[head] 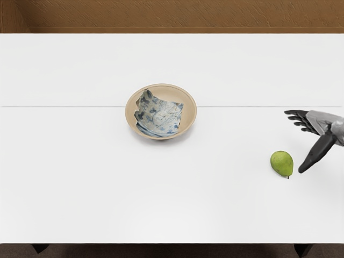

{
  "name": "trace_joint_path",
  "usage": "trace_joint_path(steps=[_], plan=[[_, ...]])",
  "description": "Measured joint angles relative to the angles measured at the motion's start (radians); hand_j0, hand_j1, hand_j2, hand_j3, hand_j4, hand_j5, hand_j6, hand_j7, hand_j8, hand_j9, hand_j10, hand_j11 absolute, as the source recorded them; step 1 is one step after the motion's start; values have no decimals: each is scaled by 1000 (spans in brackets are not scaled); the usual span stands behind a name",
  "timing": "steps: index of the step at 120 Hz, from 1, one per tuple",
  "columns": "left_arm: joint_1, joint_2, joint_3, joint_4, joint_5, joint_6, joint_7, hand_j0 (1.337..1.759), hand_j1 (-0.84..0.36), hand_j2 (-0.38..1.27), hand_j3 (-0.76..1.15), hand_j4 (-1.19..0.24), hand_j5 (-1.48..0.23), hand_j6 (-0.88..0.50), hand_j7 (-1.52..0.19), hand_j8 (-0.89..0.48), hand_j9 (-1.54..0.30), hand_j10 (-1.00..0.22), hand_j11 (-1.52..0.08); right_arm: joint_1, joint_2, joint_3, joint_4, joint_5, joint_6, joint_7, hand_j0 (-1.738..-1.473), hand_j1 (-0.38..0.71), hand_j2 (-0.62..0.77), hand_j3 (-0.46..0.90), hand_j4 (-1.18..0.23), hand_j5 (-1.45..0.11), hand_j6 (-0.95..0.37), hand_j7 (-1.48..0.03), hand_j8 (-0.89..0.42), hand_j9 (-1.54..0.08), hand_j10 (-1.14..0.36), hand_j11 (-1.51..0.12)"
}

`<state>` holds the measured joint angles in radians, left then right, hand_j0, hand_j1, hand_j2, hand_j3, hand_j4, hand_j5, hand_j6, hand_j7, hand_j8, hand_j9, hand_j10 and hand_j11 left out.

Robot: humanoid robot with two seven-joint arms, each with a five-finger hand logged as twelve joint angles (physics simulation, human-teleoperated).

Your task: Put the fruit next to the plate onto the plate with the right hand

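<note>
Plate: a round, shallow dish of matte beige ceramic with a smooth raised rim. Its inner floor carries a blue-and-white patterned patch with a jagged, angular outline.

Fruit: a small green pear with smooth, slightly glossy skin, rounded and tapering to a narrower end that points down and to the right. It lies on the table well to the right of the plate and somewhat nearer the front edge. It is not on the plate and touches nothing but the tabletop.

Right hand: a five-finger hand of dark grey and pale grey hard-shelled segments, coming in from the right edge, far to the right of the plate. Its four fingers are stretched out and fanned toward the plate. The long dark thumb slants down and left, and its tip ends just beside the pear without touching it. The hand is spread wide and grasps nothing.

Table: a flat, smooth, plain white top bearing the plate. A thin straight seam crosses it from side to side, running behind the plate's middle.

Legs: two dark stubs show below the front edge, down to the left and right of the plate.

Backdrop: a brown, wood-grained surface beyond the table's far edge, behind the plate.
</note>
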<state>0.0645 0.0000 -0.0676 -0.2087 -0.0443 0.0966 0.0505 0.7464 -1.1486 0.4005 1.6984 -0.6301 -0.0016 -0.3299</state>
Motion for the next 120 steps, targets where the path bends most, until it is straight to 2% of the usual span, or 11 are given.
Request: trace_joint_path(steps=[15,35,45,86,120], plan=[[0,0,0,0,0,0,0,1658,349,0,0,0,0,0,0,0,0,0,0,-54,55,-6,9,-77,-93,9,-1658,-295,-7,0,-55,-63,-57,-62,-56,-63,-54,-63],[0,0,0,0,0,0,0,1658,349,0,0,0,0,0,0,0,0,0,0,-105,79,-6,35,-118,-125,73,-1658,-185,-24,0,-146,-183,-149,-182,-147,-182,-146,-182],[0,0,0,0,0,0,0,1658,349,0,0,0,0,0,0,0,0,0,0,-127,75,-3,38,-123,-131,103,-1658,-153,-29,0,-173,-217,-175,-216,-174,-217,-172,-216],[0,0,0,0,0,0,0,1658,349,0,0,0,0,0,0,0,0,0,0,-198,20,-1,36,-125,-171,187,-1658,-38,-47,0,-269,-343,-272,-341,-270,-342,-268,-342],[0,0,0,0,0,0,0,1658,349,0,0,0,0,0,0,0,0,0,0,-238,16,-2,33,-124,-169,231,-1658,62,-63,0,-353,-452,-355,-451,-354,-452,-353,-452]])
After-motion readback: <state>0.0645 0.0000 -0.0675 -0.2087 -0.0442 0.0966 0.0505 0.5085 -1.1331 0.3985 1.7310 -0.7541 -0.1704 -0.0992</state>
